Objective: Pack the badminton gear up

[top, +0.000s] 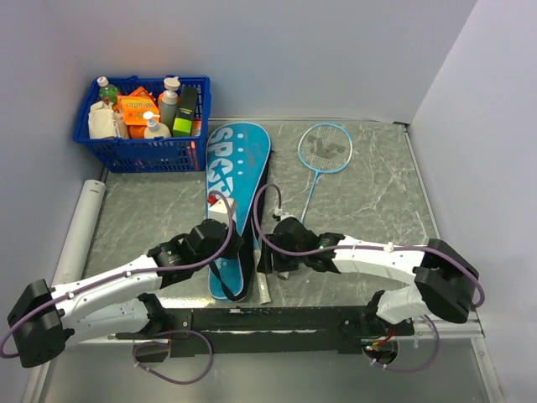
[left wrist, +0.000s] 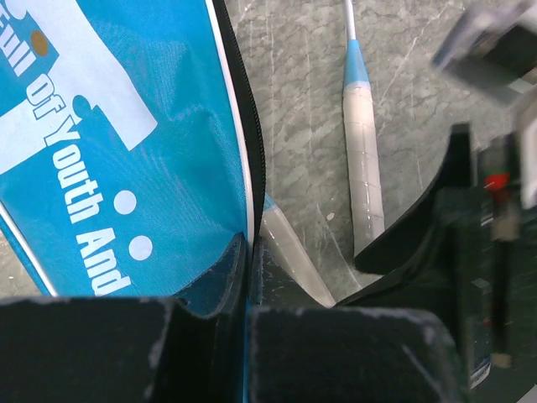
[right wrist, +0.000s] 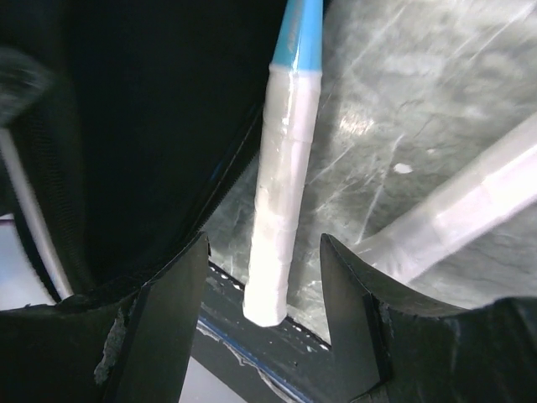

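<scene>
Blue plastic mesh makes up the basket (top: 141, 126) of bottles and packets at the far left corner of the bench (top: 369, 218). A white tube (top: 80, 225) lies along the left edge just below it.

Next comes the teal racket bag (top: 236, 193), lying lengthwise down the middle of the grey marbled bench. Its wide end is just beside the basket, its narrow end is toward the arm bases, and its white lettering faces up. The left fingers (left wrist: 210, 344) are clenched on the bag's long right edge — the fabric and its black border run into the seam between them.

Just right of the bag, a grey-white handle (right wrist: 277, 210) with a light-blue collar lies beside the bag's dark open side. The right fingers (right wrist: 168, 327) stand released on either side of it, with a gap on both sides, grasping nothing. A second grey-white handle (right wrist: 470, 201) slants across the bench to the right, apart from the first.

Farther right, toward the back wall, a light-blue racket head (top: 324, 149) rests flat — its thin shaft runs down and disappears under the right wrist.
</scene>
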